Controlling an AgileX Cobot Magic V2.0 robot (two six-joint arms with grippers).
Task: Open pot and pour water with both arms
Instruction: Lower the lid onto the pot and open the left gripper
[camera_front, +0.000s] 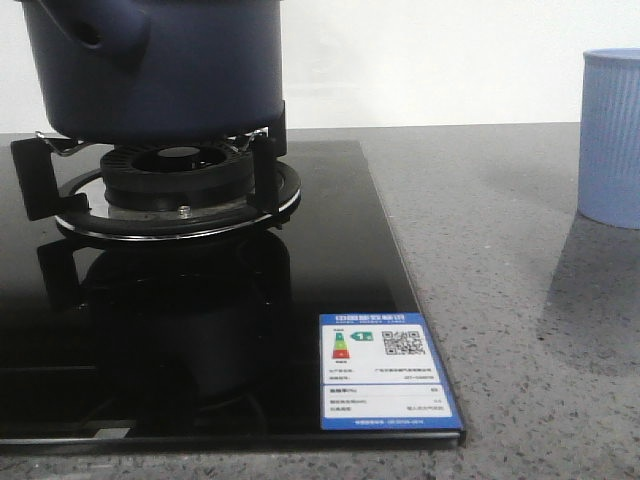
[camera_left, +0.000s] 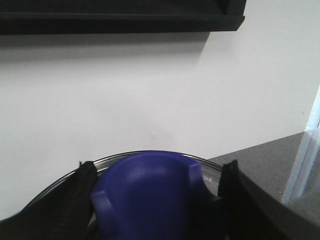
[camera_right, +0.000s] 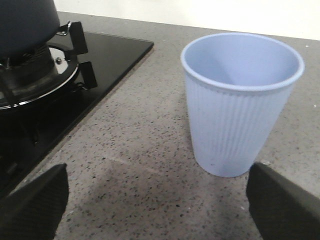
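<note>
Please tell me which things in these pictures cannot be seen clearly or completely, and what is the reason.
- Pot: front view, top cut off by the frame edge; lid not visible there.
- Lid knob: left wrist view, left claw fingers flank it; contact is not clear.
- Cup: whether it holds water cannot be told; front view cuts it at the right edge.
- Label on the stove: text too small.

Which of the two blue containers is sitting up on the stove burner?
The large dark navy pot; the pale blue ribbed cup stands on the grey countertop.
</note>
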